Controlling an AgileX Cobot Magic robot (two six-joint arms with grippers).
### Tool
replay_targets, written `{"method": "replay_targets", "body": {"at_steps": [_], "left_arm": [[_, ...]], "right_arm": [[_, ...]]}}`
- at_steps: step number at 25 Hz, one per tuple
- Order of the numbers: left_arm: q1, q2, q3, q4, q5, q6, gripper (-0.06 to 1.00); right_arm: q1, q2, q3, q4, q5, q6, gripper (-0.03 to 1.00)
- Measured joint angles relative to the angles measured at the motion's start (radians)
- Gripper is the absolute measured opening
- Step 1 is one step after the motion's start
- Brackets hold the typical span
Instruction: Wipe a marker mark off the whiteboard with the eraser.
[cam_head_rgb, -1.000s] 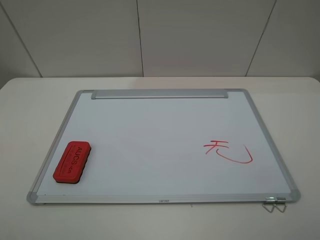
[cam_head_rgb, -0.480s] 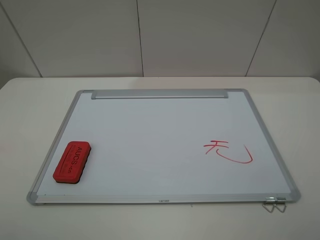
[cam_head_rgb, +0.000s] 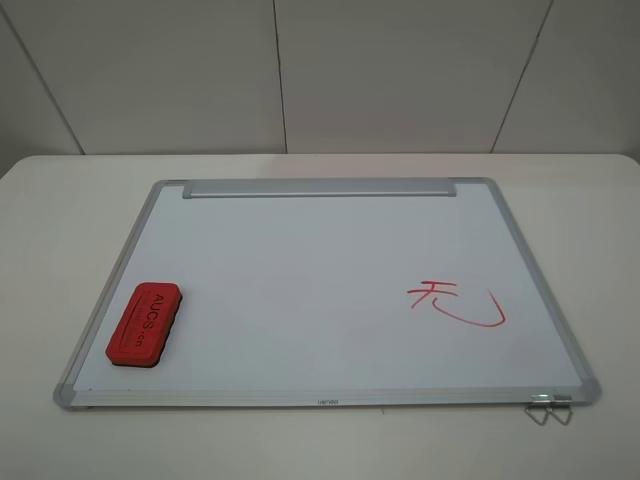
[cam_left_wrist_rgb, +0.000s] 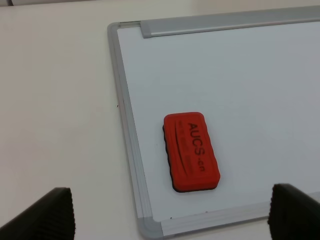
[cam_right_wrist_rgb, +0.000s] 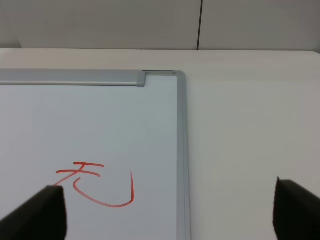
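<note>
The whiteboard (cam_head_rgb: 320, 250) lies flat on the table, its silver tray strip (cam_head_rgb: 320, 188) along the far edge. On its near left part rests the red eraser (cam_head_rgb: 145, 326), lettering up, untouched. The red marker mark (cam_head_rgb: 450, 300), two short strokes with a tail curling up at its outer end, sits on the right half. No arm shows in the exterior high view. In the left wrist view my left gripper (cam_left_wrist_rgb: 170, 217) hangs open above the eraser (cam_left_wrist_rgb: 191, 151), with nothing between its fingers. My right gripper (cam_right_wrist_rgb: 167, 212) is open above the mark (cam_right_wrist_rgb: 95, 182) and the board's right frame.
The white table (cam_head_rgb: 60, 200) surrounds the whiteboard, with a grey panelled wall (cam_head_rgb: 400, 70) behind. A small metal wire clip (cam_head_rgb: 548, 408) sticks out under the near right corner of the board.
</note>
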Motion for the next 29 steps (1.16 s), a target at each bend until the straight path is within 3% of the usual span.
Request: {"method": "replay_targets", "body": {"at_steps": [24,29], "left_arm": [[0.003,0.000,0.000,0.003,0.000,0.000,0.77],[0.056,0.000,0.000,0.003,0.000,0.000,0.77]], "right_arm": [[0.000,0.000,0.000,0.000,0.000,0.000,0.71],[0.000,0.000,0.000,0.000,0.000,0.000,0.71]]}}
